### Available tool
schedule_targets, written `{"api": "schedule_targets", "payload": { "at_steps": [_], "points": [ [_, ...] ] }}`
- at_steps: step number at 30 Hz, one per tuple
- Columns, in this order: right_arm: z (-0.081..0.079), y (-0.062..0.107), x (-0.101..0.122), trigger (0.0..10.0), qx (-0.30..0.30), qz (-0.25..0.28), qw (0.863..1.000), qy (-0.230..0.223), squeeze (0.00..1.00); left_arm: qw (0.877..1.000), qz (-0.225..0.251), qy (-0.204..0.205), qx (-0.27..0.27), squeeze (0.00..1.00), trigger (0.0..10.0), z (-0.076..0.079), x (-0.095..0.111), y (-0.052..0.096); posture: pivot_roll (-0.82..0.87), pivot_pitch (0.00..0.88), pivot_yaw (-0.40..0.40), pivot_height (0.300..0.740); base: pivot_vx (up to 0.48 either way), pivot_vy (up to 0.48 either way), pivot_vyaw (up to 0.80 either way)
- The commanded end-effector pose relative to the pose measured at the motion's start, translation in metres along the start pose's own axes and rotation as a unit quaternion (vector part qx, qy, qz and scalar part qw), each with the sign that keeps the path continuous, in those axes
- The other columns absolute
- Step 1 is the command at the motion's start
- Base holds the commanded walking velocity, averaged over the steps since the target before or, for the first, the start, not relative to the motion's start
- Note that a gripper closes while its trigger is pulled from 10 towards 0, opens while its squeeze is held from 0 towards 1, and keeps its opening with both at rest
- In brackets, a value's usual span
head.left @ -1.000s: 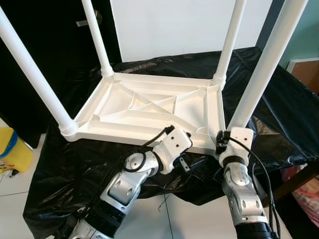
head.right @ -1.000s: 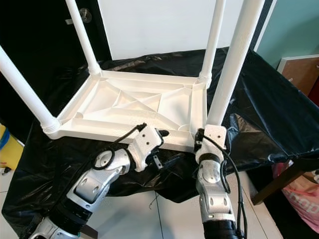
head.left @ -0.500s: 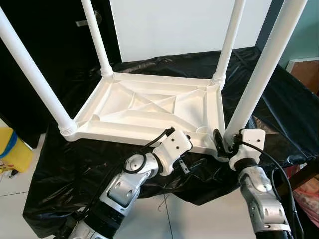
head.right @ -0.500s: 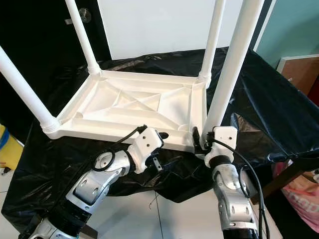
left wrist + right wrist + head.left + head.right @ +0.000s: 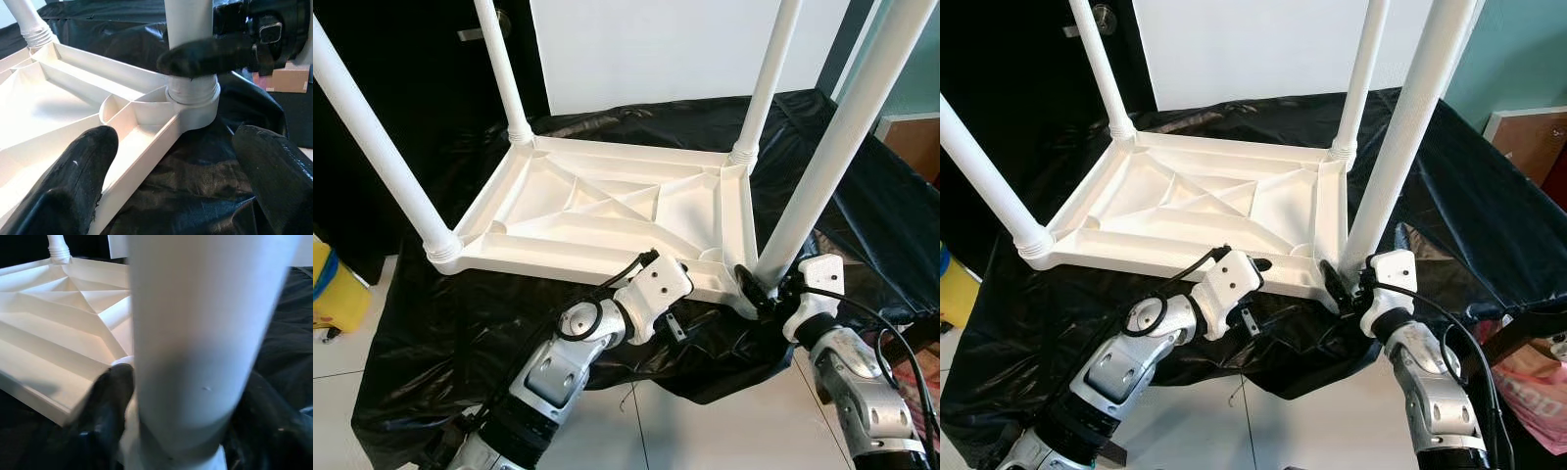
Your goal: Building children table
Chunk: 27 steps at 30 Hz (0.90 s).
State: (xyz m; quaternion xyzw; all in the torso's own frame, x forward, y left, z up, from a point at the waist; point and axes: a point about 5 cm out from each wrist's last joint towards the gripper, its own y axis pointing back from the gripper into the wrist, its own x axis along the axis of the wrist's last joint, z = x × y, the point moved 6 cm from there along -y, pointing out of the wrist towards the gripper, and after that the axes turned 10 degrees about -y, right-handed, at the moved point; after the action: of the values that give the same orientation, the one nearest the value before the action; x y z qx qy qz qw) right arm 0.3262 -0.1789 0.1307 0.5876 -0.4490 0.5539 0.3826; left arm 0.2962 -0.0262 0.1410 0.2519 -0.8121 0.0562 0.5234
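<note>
Leg point(image 5: 195, 342) between right fingers point(image 5: 110, 401) — left wrist: socket point(image 5: 193, 100).

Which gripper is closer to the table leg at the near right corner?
Right. The right gripper has its fingers around the base of that leg; the left gripper sits beside it, above the tabletop's front edge.

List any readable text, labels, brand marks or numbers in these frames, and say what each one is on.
None can be read.
The upturned white table top and its four legs are plain moulded plastic with no marking.
The black sheet under it is unprinted.
The right gripper at the base of the near right leg and the left gripper carry no legible label.
The yellow object at the frame edge shows no lettering.
</note>
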Motion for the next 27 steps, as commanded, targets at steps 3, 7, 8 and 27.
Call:
{"api": "schedule_targets", "payload": {
  "at_steps": [3, 7, 8, 27],
  "points": [
    [-0.008, -0.001, -0.01, 0.0, 0.012, -0.008, 1.0, -0.016, 0.0, 1.0, -0.01, -0.003, 0.001, 0.0, 10.0, -0.001, -0.002, 0.003, -0.14, 0.036, -0.048, 0.74, 0.0, 0.0, 0.0],
    [-0.01, -0.003, -0.011, 0.0, -0.003, -0.005, 1.0, -0.022, 0.0, 1.0, -0.01, -0.004, 0.001, 0.0, 10.0, -0.001, -0.001, 0.003, -0.14, 0.048, -0.043, 0.74, 0.0, 0.0, 0.0],
    [-0.011, -0.003, -0.012, 0.0, -0.009, -0.004, 1.0, -0.023, 0.0, 1.0, -0.01, -0.004, 0.0, 0.0, 10.0, -0.001, -0.001, 0.003, -0.14, 0.046, -0.042, 0.74, 0.0, 0.0, 0.0],
    [-0.01, -0.006, -0.016, 10.0, -0.226, 0.018, 0.973, -0.043, 0.0, 1.0, -0.011, -0.01, 0.005, 0.0, 10.0, -0.007, -0.002, 0.0, -0.17, 0.101, -0.026, 0.74, 0.0, 0.0, 0.0]
  ]
}}
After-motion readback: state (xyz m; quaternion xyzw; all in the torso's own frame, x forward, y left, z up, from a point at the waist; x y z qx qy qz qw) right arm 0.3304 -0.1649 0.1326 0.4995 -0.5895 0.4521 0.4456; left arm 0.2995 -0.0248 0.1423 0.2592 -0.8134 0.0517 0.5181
